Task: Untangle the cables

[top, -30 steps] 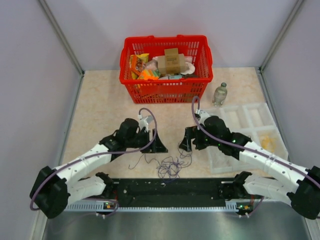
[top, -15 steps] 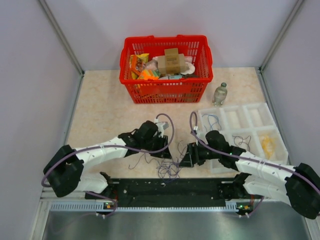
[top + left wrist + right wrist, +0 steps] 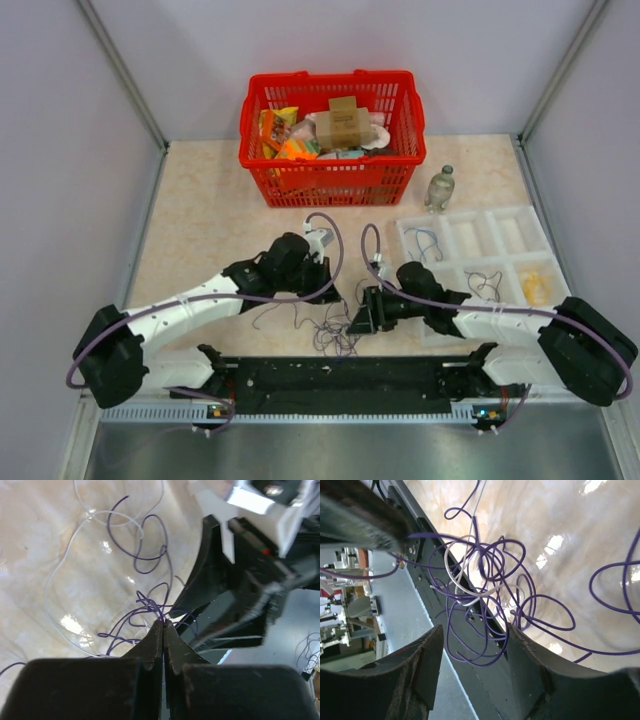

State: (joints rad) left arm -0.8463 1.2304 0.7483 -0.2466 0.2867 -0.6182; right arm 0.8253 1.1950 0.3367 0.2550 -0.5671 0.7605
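**Tools.** Left gripper (image 3: 163, 624): fingers pressed together with no gap. Several purple strands converge at the tips, so it reads as pinched on a strand, though the wire inside the pinch is hidden. Right gripper (image 3: 472, 665): fingers about half open and closing, nothing between them, opening aimed at the knot.

**Subject.** Tangle of thin dark-purple and white cables (image 3: 337, 332). It lies on the beige marbled tabletop (image 3: 200, 220), just beyond the middle of the long black mounting rail (image 3: 340, 375). Its near loops overhang that rail. Both grippers stand just beyond the rail's middle too, very close to each other.

**Risks, as judged.**
1. The pinch sits near the dense centre, so a straight pull would likely draw the crossings tighter.
2. The two sets of fingers are nearly touching, so a sideways swing by either could strike the other.
3. Loops draped over the rail could catch on its edge during a lift.
4. A wire this thin may slide out of the closed tips.

**Condition.** The tangle is mostly purple: many overlapping loops crossing at one crowded core, springy and holding their curl. One white strand (image 3: 465, 594) threads through them.
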